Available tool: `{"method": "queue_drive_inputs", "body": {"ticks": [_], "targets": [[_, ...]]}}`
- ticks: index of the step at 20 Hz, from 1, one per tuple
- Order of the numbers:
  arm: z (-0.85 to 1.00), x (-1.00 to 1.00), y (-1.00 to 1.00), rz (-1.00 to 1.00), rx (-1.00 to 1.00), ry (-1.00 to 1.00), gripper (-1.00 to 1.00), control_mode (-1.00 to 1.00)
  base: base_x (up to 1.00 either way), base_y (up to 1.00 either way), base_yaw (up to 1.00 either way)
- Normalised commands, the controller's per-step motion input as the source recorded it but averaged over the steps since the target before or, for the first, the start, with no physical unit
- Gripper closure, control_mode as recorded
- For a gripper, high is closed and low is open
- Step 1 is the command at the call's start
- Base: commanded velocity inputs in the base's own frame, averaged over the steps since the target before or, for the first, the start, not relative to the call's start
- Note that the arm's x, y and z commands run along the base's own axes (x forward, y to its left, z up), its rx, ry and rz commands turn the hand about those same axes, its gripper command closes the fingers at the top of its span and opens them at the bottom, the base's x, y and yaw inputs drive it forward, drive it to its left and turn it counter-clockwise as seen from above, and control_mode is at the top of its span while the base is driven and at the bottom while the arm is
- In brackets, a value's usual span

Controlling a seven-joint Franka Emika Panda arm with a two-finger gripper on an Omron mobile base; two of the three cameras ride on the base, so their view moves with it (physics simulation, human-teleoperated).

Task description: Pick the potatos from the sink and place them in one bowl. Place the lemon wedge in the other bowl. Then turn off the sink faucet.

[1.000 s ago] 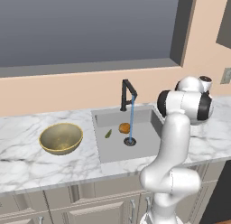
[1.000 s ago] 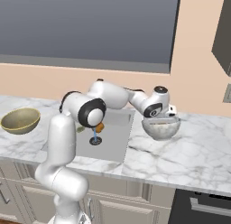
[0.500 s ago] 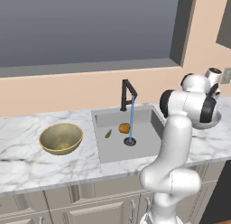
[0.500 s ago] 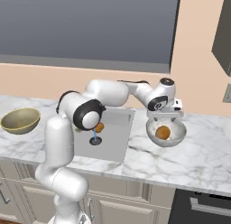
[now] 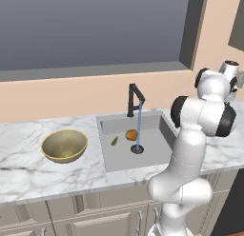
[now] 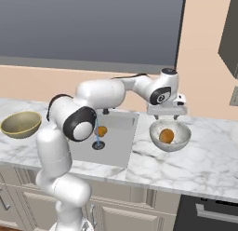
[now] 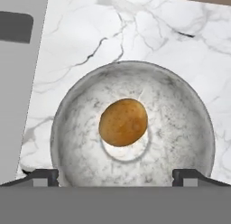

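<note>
One potato [image 7: 123,122] lay loose in the bottom of the silvery bowl [image 6: 182,140] on the marble counter [image 6: 209,165] to the right of the sink [image 5: 119,159]. A second earlier the bowl's inside had been hidden behind the hand; half a second earlier the potato was already resting there. The gripper [image 6: 167,115] hovered just above the bowl's rim with its fingers [image 7: 39,177] spread wide on either side and nothing between them (it had risen since the earlier frames, when it sat low against the bowl). The second potato [image 5: 131,134] remained in the sink beside the drain, unmoved, and the lemon wedge [image 5: 114,141] lay to its left on the basin floor, also unmoved. A blue stream of water ran from the black faucet [image 5: 134,100] to the drain, as before. The gold bowl [image 5: 64,145] stood on the counter left of the sink; it appeared empty, though its interior was only partly visible.
</note>
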Motion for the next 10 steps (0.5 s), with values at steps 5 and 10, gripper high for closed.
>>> {"method": "queue_drive_inputs", "body": {"ticks": [5, 10], "targets": [[0.10, -0.82, 0.85, 0.00, -0.02, 0.03, -1.00, -1.00, 0.00, 0.00, 0.00], [0.00, -0.92, 1.00, 0.00, 0.00, 0.00, -1.00, -1.00, 0.00, 0.00, 0.00]]}}
